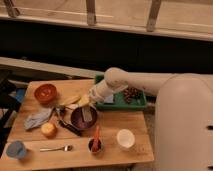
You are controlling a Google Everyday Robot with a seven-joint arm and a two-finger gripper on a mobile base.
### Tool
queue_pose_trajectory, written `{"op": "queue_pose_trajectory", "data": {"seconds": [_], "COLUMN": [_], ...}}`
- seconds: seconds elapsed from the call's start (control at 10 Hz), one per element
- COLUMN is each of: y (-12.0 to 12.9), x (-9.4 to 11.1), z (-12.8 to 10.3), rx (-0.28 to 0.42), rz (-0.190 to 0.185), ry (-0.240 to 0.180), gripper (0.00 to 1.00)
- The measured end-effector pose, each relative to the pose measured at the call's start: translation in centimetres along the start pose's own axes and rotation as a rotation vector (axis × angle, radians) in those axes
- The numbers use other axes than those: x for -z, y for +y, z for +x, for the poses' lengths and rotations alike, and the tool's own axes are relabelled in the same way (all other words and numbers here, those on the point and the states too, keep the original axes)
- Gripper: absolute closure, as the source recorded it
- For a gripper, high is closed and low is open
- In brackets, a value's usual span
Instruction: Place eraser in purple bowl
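The purple bowl (79, 120) sits near the middle of the wooden table (115, 127). A flat grey eraser (88, 114) stands tilted inside the bowl, its lower end on the bowl's floor. My gripper (86, 103) is right above the bowl's far rim, at the top end of the eraser. The white arm reaches in from the right across the green tray. I cannot tell whether the gripper still grips the eraser.
A green tray (142, 105) behind the bowl holds a pinecone (132, 94) and a blue-grey pad (109, 99). An orange-red bowl (45, 93), a banana (70, 100), a grey cloth (37, 119), an orange fruit (48, 129), a fork (55, 148), a dark cup (95, 145) and a white cup (125, 138) stand around.
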Motion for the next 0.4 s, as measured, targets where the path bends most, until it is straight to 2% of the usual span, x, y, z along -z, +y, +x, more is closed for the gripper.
{"op": "queue_pose_trajectory", "data": {"seconds": [0.4], "y": [0.05], "x": [-0.02], "z": [0.11], "rx": [-0.001], "rz": [-0.006], "ry": [0.002], "gripper": [0.2]}}
